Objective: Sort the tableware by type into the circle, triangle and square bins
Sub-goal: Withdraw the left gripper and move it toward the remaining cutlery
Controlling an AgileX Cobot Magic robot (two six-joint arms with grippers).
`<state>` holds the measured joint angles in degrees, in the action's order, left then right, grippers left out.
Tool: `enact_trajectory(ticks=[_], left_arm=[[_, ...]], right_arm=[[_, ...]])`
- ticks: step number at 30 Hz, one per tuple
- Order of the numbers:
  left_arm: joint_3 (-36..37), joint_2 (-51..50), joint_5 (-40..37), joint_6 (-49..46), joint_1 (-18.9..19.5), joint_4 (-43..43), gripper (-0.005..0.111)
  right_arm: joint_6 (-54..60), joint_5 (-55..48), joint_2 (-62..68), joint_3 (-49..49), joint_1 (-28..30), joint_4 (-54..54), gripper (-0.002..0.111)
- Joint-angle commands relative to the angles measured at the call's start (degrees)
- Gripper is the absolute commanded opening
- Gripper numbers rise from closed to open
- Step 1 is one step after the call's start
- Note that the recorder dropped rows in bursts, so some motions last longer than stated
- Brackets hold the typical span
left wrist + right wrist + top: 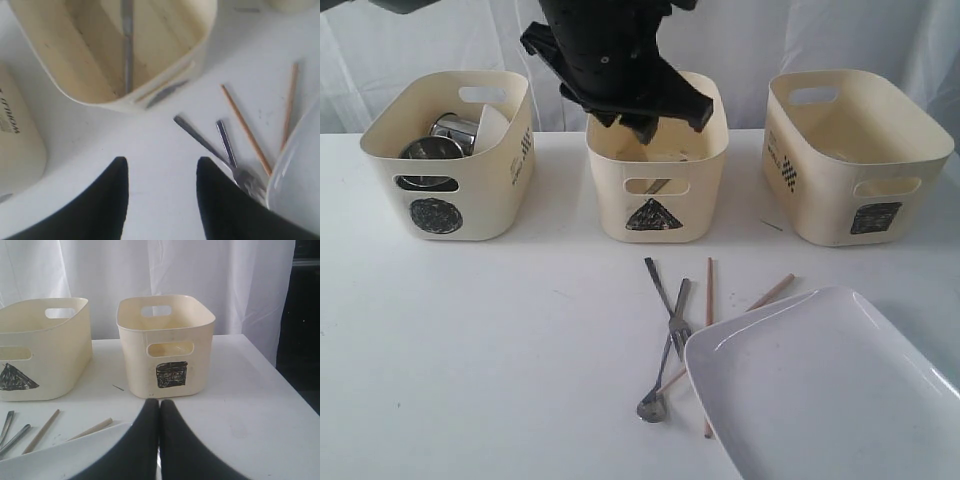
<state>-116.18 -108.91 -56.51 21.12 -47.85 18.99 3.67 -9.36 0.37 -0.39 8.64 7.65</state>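
Observation:
My left gripper (161, 161) hangs open and empty; its arm (620, 70) is above the triangle bin (700, 200). A steel knife (127, 50) lies inside that bin. The circle bin (485, 190) holds a steel mug (455, 130), a steel bowl (430, 150) and a small white bowl (492, 125). On the table in front lie a fork (663, 295), a spoon (652, 404) and two wooden chopsticks (709, 340). The large white plate (820, 390) lies at the near right. My right gripper (160, 402) is shut by the plate's edge (65, 460), facing the square bin (165, 347).
The three bins stand in a row along the back of the white table (470, 350). A white curtain (840, 40) hangs behind them. The table's right edge (295, 390) runs close to the square bin.

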Motion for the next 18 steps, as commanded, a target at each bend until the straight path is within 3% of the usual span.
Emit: enact_trajectory(ticks=[1, 4, 6, 7, 10, 18], left_arm=[[4.54, 3.61, 9.16, 14.69, -0.80, 7.11, 0.048], [12.05, 5.70, 17.46, 25.91, -0.80, 8.65, 0.048], [20.77, 8.62, 26.23, 40.03, -1.37, 17.96, 0.048], [23.15, 9.62, 28.57, 42.56, -1.46, 19.84, 0.048], [29.15, 11.94, 31.36, 39.13, -1.46, 18.02, 0.048], [34.93, 12.92, 35.84, 37.81, -1.58, 17.42, 0.048]], right_arm=[[0.40, 0.43, -0.37, 0.39, -0.13, -0.16, 0.000], [0.40, 0.43, -0.37, 0.39, -0.13, -0.16, 0.000], [0.40, 0.43, -0.37, 0.39, -0.13, -0.16, 0.000], [0.40, 0.43, -0.37, 0.39, -0.13, -0.16, 0.000], [0.40, 0.43, -0.37, 0.39, -0.13, -0.16, 0.000], [0.40, 0.43, -0.37, 0.39, -0.13, -0.16, 0.000]])
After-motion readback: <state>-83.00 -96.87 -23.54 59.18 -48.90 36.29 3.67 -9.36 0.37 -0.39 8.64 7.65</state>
